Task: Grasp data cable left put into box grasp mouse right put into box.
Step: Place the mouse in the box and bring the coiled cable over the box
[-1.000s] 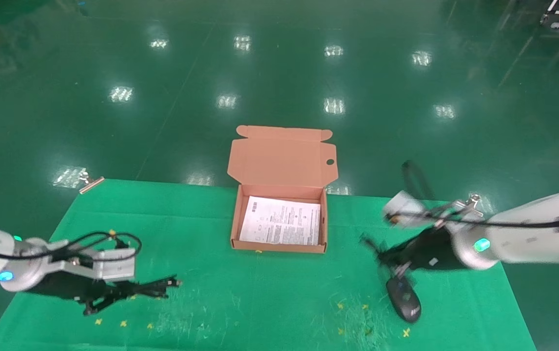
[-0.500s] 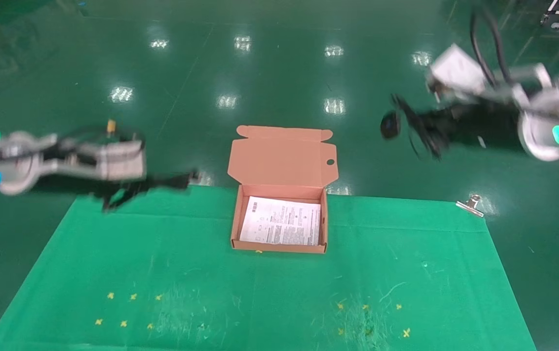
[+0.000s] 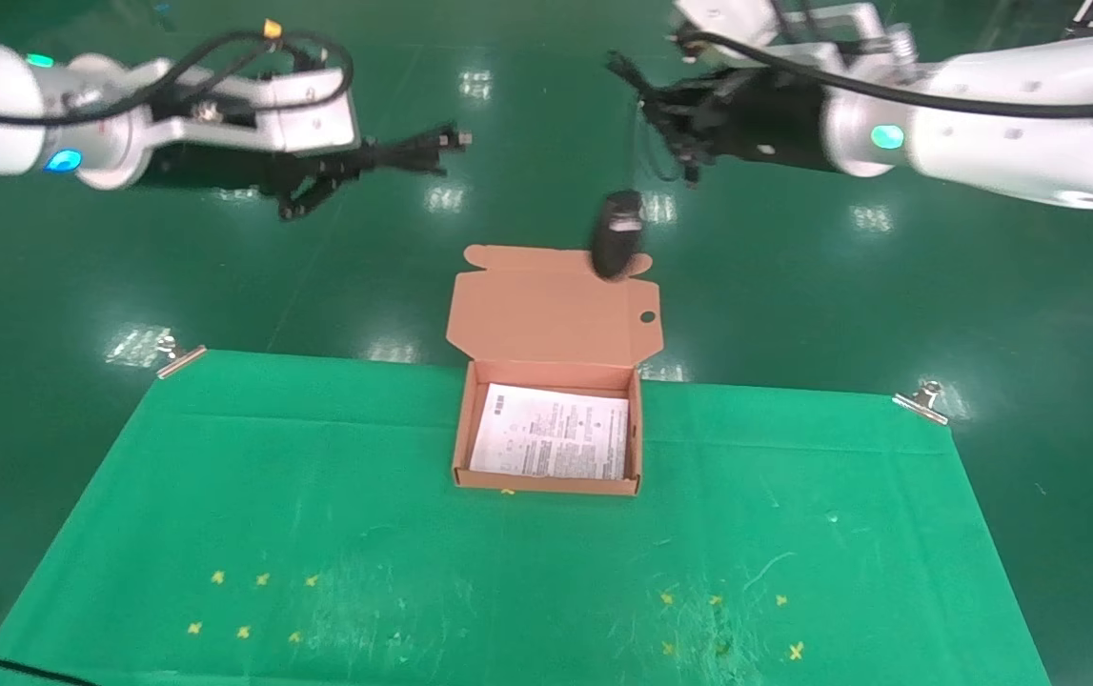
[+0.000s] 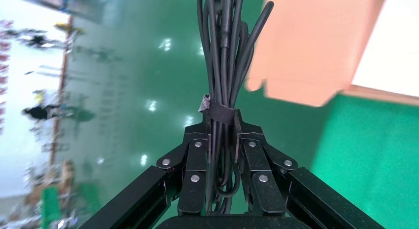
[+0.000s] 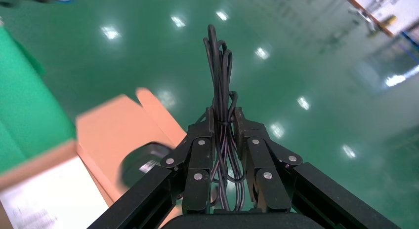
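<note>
The box (image 3: 458,448) stands open at the back middle of the green cloth, lid (image 3: 554,305) raised, a white sheet (image 3: 551,443) inside. My left gripper (image 3: 355,164) is high up, left of the box, and shut on the data cable (image 3: 413,151), a black strapped bundle; the left wrist view shows the jaws clamping it (image 4: 221,66). My right gripper (image 3: 675,114) is high up, right of the box, and shut on the mouse's bundled cord (image 5: 221,91). The mouse (image 3: 615,246) hangs from that cord over the lid's top edge and also shows in the right wrist view (image 5: 143,162).
The green cloth (image 3: 508,572) covers the table, held by metal clips at the back left (image 3: 179,360) and back right (image 3: 922,400) corners. Small yellow marks (image 3: 241,600) dot its front. Glossy green floor lies beyond the table.
Both arms rose from the cloth and swung inward toward the box. The left took the data cable up; the right lifted the mouse by its cord, now dangling above the lid.
</note>
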You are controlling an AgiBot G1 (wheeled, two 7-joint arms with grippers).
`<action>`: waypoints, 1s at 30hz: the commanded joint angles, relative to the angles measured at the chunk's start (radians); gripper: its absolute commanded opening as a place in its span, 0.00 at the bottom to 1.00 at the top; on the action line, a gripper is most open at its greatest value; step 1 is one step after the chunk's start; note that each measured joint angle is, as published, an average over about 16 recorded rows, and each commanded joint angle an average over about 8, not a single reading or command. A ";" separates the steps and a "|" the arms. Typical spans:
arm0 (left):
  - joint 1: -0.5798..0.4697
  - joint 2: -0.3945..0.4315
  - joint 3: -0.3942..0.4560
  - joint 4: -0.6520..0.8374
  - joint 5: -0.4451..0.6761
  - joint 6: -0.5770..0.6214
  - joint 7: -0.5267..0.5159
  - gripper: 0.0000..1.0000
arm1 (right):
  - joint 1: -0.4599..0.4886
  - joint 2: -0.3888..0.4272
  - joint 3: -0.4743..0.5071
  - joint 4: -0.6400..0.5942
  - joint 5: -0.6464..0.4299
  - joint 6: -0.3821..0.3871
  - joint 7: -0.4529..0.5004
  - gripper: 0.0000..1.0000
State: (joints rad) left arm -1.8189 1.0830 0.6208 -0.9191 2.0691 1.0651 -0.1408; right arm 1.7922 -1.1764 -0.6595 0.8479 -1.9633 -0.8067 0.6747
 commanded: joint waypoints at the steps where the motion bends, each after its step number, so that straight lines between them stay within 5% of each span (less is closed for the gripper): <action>1: -0.015 0.019 0.003 0.015 0.022 -0.030 -0.001 0.00 | 0.013 -0.050 0.002 -0.067 0.039 0.028 -0.060 0.00; 13: -0.063 0.108 0.025 0.136 0.130 -0.146 -0.026 0.00 | 0.091 -0.190 0.019 -0.350 0.214 0.121 -0.351 0.00; 30: -0.001 0.064 0.047 0.116 0.179 -0.109 -0.075 0.00 | 0.010 -0.173 -0.067 -0.301 0.264 0.124 -0.301 0.00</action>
State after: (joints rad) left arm -1.8176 1.1459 0.6677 -0.8059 2.2490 0.9579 -0.2178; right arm 1.8018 -1.3506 -0.7285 0.5447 -1.6959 -0.6824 0.3711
